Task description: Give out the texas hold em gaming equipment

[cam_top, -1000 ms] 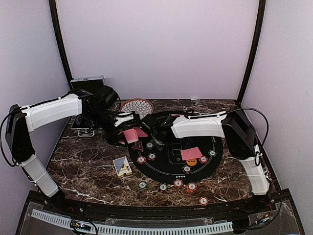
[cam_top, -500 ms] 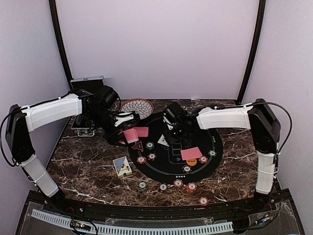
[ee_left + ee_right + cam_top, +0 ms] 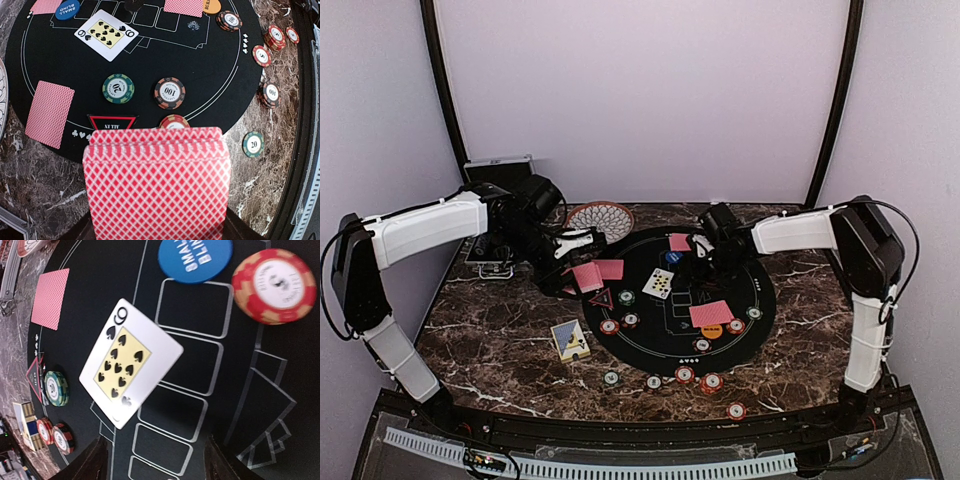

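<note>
Right wrist: card (image 3: 131, 362) fwd of hand (image 3: 157, 465).

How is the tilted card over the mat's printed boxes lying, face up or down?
Face up. The nine of spades shows its black pips in both wrist views, flat on the black mat.
</note>
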`<action>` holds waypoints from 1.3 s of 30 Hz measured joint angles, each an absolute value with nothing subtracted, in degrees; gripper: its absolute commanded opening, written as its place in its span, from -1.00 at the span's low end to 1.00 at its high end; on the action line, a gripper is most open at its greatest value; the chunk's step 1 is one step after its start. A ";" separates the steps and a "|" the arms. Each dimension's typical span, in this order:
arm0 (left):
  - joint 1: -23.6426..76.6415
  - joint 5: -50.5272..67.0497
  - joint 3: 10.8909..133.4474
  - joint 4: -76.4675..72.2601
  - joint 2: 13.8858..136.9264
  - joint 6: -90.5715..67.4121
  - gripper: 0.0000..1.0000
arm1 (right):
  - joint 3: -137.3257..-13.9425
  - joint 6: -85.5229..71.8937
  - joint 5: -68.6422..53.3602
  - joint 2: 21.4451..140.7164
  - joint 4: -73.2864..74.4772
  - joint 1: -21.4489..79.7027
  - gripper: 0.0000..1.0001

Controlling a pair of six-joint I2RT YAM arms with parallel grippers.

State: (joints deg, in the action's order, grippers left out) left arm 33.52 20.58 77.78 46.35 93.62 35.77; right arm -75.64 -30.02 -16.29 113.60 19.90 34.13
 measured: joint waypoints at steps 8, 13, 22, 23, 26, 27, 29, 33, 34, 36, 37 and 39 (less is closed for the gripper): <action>33.52 20.60 77.82 46.37 93.62 35.79 -1.00 | -83.74 -32.05 -20.75 120.51 20.78 34.17 0.33; 33.52 20.60 77.84 46.37 93.62 35.81 -1.00 | -89.67 -32.29 -21.67 124.44 22.04 34.04 0.32; 33.52 20.60 77.84 46.35 93.62 35.81 -1.00 | -94.65 -33.08 -25.06 127.87 23.27 33.32 0.28; 33.52 20.60 77.84 46.35 93.62 35.81 -1.00 | -95.07 -33.10 -25.26 128.07 23.62 33.26 0.28; 33.52 20.60 77.84 46.37 93.62 35.81 -1.00 | -95.24 -33.10 -25.30 128.14 23.88 33.19 0.32; 33.52 20.62 77.84 46.35 93.62 35.81 -1.00 | -95.15 -33.12 -25.34 127.98 23.77 33.12 0.34; 33.52 20.60 77.84 46.35 93.62 35.81 -1.00 | -93.86 -33.54 -25.52 127.00 23.24 32.91 0.39; 33.52 20.64 77.84 46.33 93.62 35.81 -1.00 | -89.36 -35.92 -27.66 122.37 22.00 32.88 0.58; 33.52 20.67 77.84 46.33 93.62 35.81 -1.00 | -88.01 -36.82 -28.99 120.75 20.93 32.93 0.62; 33.52 20.69 77.84 46.30 93.62 35.81 -1.00 | -86.00 -39.16 -32.10 117.49 18.04 33.23 0.66; 33.52 20.73 77.84 46.30 93.62 35.81 -1.00 | -85.54 -40.27 -33.76 116.16 16.58 33.36 0.67; 33.52 20.75 77.87 46.28 93.62 35.81 -1.00 | -85.47 -42.52 -36.75 114.50 13.61 33.98 0.69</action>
State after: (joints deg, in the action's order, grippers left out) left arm 33.52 20.75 77.87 46.28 93.62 35.81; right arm -85.47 -42.52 -36.75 114.50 13.61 33.98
